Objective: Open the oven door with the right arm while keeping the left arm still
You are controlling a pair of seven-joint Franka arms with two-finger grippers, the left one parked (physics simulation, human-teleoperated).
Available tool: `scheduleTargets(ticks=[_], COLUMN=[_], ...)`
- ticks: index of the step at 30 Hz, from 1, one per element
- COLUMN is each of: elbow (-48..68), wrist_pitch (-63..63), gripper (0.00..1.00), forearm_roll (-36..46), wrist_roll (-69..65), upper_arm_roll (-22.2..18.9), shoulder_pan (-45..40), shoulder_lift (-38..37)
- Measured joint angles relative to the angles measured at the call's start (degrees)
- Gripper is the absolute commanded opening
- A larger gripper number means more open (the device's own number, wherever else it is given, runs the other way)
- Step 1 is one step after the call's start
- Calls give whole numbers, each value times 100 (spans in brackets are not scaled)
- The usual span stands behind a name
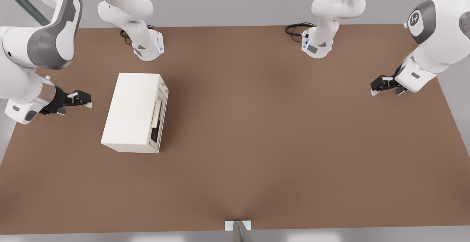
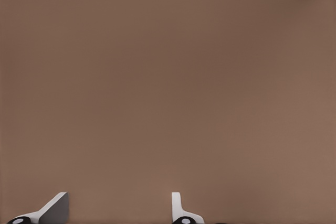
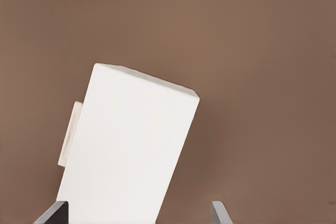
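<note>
Front view: oven door faces right; pincer open behind oven.

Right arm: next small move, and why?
Probably lift the open black gripper and carry it over the cream box oven toward the pale tan bar handle. The oven door looks shut and faces the front view's right; the gripper hovers at the opposite side.
</note>
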Motion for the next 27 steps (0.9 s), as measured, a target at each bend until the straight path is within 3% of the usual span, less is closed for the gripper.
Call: scheduleTargets(ticks=[3, 4, 5, 11, 15, 27], elbow=[-16, -22, -25, -44, -546, -1289], wrist_pitch=[-9, -31, -55, -472, -609, -744], gripper=[100, 92, 0, 0, 0, 0], forearm_roll=[2, 0, -52, -1979, -3007, -3633], wrist_roll=[-30, -43, -59, 313, 1014, 3224], upper_arm_roll=[37, 58, 77, 117, 798, 1131], shoulder_pan=[34, 113, 191, 2250, 2505, 3018], shoulder_lift=[19, 51, 94, 1387, 1559, 1913])
